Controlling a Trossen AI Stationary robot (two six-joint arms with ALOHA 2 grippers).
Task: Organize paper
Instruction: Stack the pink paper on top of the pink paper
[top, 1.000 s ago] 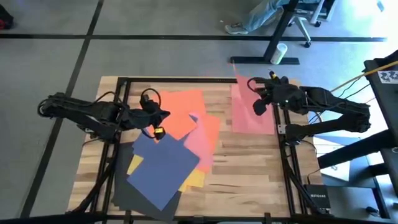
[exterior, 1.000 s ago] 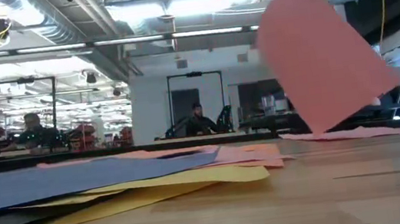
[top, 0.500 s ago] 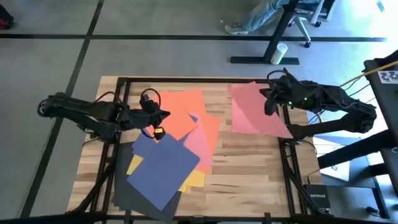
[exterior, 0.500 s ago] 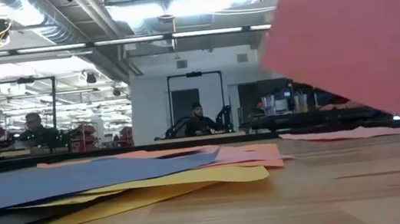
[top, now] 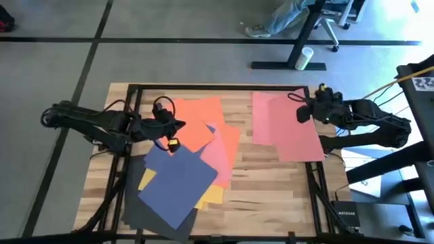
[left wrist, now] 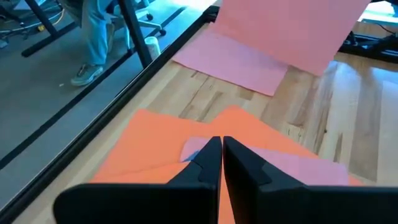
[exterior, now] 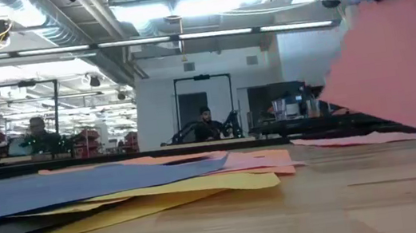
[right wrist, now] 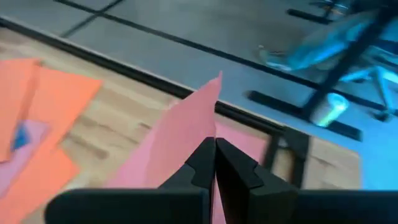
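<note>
So on my feed the big flat pink sheet of matte paper [top: 288,129] is up off the wooden table [top: 271,183] at the right side, pinched by its far right corner and hanging tilted; in the low view it fills the right edge [exterior: 403,67] with its lower edge clear of the wood. Under it there's a second pink sheet [left wrist: 230,59] lying flat on the table near the far right corner, partly covered from above by the lifted one.

The right gripper [top: 303,114] is clamped shut on that lifted pink sheet, right over the table's right rail. From its own wrist cam the two dark fingers [right wrist: 202,163] are pressed together with the paper edge sticking up between them.

The rest of the paper sits in a messy overlapping pile on the left half: two orange sheets [top: 203,122] at the far side, a pink sheet [top: 220,157] poking out beside them, a big navy blue sheet [top: 178,179] on top toward the near side, yellow [top: 211,196] peeking out underneath, and a dark grey-black sheet [top: 146,215] at the near left corner.

The left gripper [top: 178,125] is parked over the orange paper at the pile's far left, fingers [left wrist: 239,163] closed together with nothing in them.
</note>
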